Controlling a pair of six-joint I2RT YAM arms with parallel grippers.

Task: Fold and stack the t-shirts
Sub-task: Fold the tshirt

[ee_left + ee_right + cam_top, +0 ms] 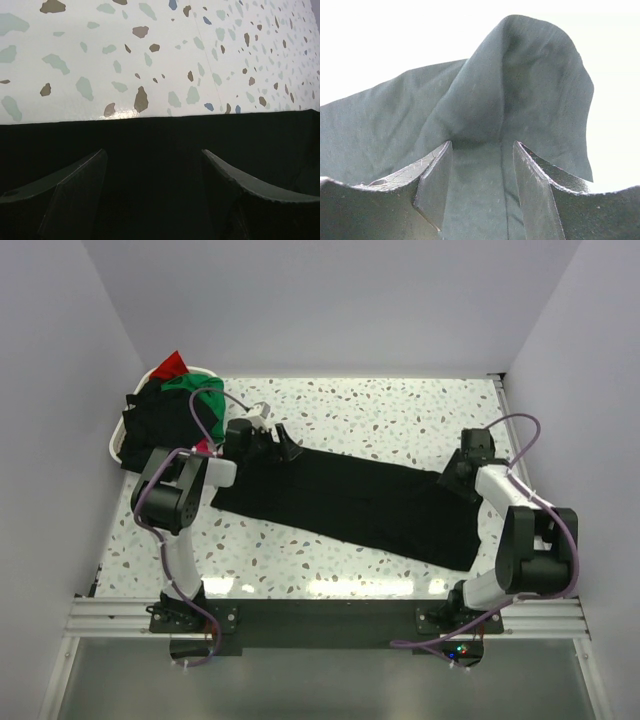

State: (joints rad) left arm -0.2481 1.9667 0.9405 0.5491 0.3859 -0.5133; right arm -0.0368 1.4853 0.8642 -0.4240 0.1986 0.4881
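Note:
A black t-shirt [350, 505] lies folded into a long strip slanting across the table. My left gripper [265, 445] is open over its far left end. In the left wrist view the gripper [153, 152] has its fingers wide apart just above the black cloth [160, 132], near its far edge. My right gripper [455, 477] is at the strip's right end. In the right wrist view it [482, 145] is open, with cloth [520, 75] lying between the fingers and a raised fold just ahead. More shirts, black [158, 420], green [185, 385] and red [172, 364], are piled at the back left.
A white basket [115, 447] holds the shirt pile at the table's back left corner. Speckled table [400, 415] shows behind and in front of the strip. White walls close in the left, back and right sides.

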